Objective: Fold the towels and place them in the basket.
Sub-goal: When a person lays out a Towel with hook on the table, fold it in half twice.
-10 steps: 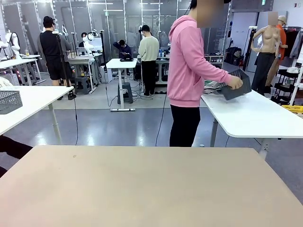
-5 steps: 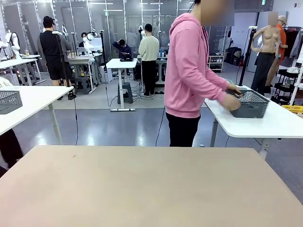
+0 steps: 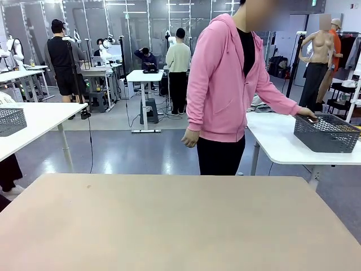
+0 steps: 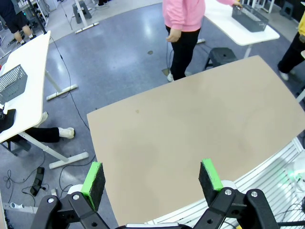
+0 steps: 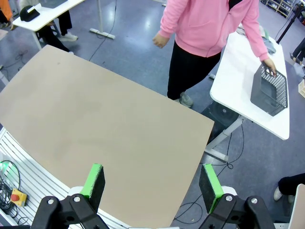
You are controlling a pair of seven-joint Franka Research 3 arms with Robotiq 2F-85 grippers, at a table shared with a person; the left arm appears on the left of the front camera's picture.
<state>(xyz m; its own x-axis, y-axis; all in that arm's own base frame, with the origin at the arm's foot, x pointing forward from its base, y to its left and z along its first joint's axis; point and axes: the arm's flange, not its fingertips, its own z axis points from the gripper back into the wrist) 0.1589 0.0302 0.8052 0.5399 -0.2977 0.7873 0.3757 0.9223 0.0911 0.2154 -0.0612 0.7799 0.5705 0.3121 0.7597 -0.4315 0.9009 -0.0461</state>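
**Basket** (image 3: 327,134): dark mesh, upright on the white side table (image 3: 276,141) off to the right, well apart from the tan worktable (image 3: 169,226). A person's hand (image 3: 308,114) rests on its rim.

**Towels** (image 3: 260,104): what looks like a crumpled heap on that side table behind the person, unfolded.

**Left gripper** (image 4: 151,177), **right gripper** (image 5: 151,183): both above the worktable, fingers wide apart, holding nothing.

**Progress:** by my judgement nothing is done; folding and basketing all remain.
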